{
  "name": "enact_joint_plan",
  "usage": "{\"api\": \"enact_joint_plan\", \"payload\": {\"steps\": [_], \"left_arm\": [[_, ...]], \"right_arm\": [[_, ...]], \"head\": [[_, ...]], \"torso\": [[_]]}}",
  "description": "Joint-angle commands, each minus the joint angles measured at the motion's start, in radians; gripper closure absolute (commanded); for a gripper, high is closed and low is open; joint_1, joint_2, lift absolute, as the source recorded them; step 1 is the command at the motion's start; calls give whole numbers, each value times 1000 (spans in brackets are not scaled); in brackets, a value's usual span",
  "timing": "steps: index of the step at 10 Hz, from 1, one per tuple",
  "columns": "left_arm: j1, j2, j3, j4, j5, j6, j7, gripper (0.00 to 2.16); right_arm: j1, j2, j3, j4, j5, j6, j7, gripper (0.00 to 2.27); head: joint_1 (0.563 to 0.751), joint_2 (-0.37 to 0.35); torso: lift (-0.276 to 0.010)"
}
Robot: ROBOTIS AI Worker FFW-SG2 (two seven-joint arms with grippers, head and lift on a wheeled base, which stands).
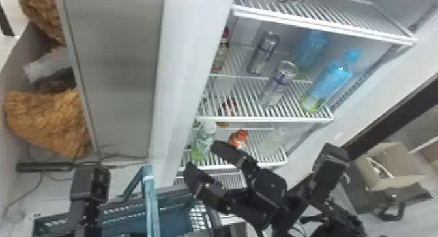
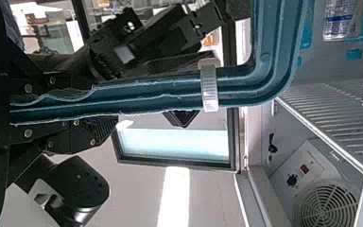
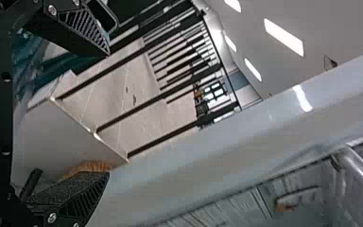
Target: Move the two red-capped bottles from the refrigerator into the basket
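In the head view my left gripper's wrist (image 1: 89, 184) is beside the blue basket (image 1: 124, 218) at the lower left. The left wrist view shows my left gripper (image 2: 105, 101) shut on the basket handle (image 2: 170, 97). My right gripper (image 1: 202, 158) is open at the lower shelf's front, near a green-white bottle (image 1: 206, 137); in the right wrist view nothing is between the fingers of my right gripper (image 3: 107, 113). A red-capped bottle (image 1: 221, 55) stands on an upper shelf, partly behind the fridge's left edge. A bottle with an orange-red cap (image 1: 239, 138) stands on the lower shelf.
The fridge's white side wall (image 1: 176, 90) rises left of the shelves. Two silver cans (image 1: 264, 54) and two blue bottles (image 1: 329, 81) share the upper shelf; a clear bottle (image 1: 273, 143) stands below. The wire shelf edge (image 1: 264, 118) runs above my right gripper.
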Motion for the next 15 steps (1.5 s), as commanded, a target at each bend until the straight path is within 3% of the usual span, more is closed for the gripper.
{"api": "enact_joint_plan", "payload": {"steps": [1,4,9,13,15], "left_arm": [[0,0,0,0,0,0,0,1205],[0,0,0,0,0,2,0,1205],[0,2,-2,0,0,2,0,1205],[0,2,-2,0,4,0,0,1205],[0,2,-2,0,4,0,0,1205]], "right_arm": [[0,11,-42,-4,24,-21,-2,113],[2,22,-60,-6,32,-75,-15,113],[-7,80,-221,8,126,-186,-74,110],[-91,129,-227,102,207,-247,-128,107],[-132,131,-209,143,225,-255,-157,107]], "head": [[695,-350],[695,-350],[695,-350],[695,-350],[695,-350]], "torso": [[0],[0],[0],[0],[0]]}}
